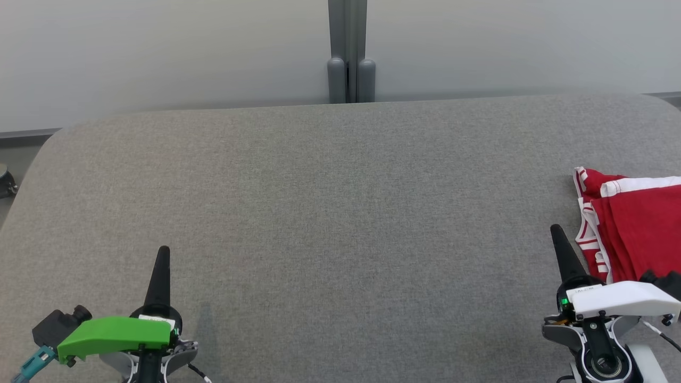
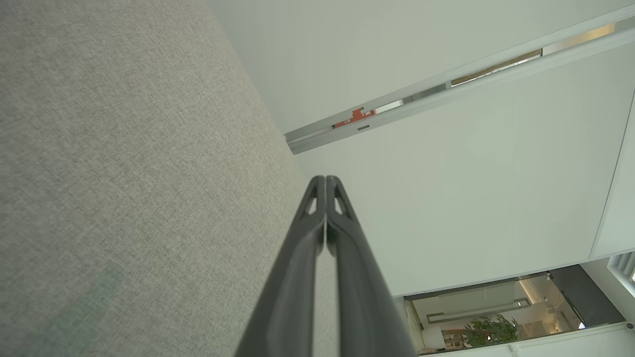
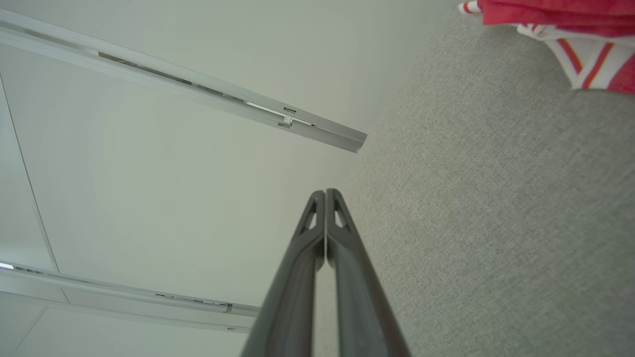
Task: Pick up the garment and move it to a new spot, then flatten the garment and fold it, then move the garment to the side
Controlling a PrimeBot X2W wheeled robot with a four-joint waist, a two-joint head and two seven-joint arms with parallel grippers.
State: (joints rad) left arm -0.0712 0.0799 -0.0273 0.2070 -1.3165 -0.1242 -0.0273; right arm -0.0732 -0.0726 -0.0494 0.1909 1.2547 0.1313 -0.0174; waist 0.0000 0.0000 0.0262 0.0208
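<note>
The red garment (image 1: 636,229) with white trim lies folded in layers at the right side of the grey fabric-covered table (image 1: 340,213), its right part cut off by the head view's border. In the right wrist view the garment's (image 3: 560,15) striped hem sits in the upper corner. The right gripper (image 1: 556,230) has its two fingers pressed together with nothing between them. Its tip is just beside the garment's left hem, with a narrow strip of table between them. The left gripper (image 1: 164,250) is likewise clenched on nothing, near the table's front-left. It is well apart from the cloth. A wide stretch of bare grey fabric runs between the two grippers and on to the far edge. That far edge curves down at both rounded corners below a pale wall (image 1: 159,48), where a grey post (image 1: 348,53) stands at the middle. Each wrist view shows its own closed fingers, left (image 2: 325,179) and right (image 3: 325,192), pointing along the table toward that wall.
</note>
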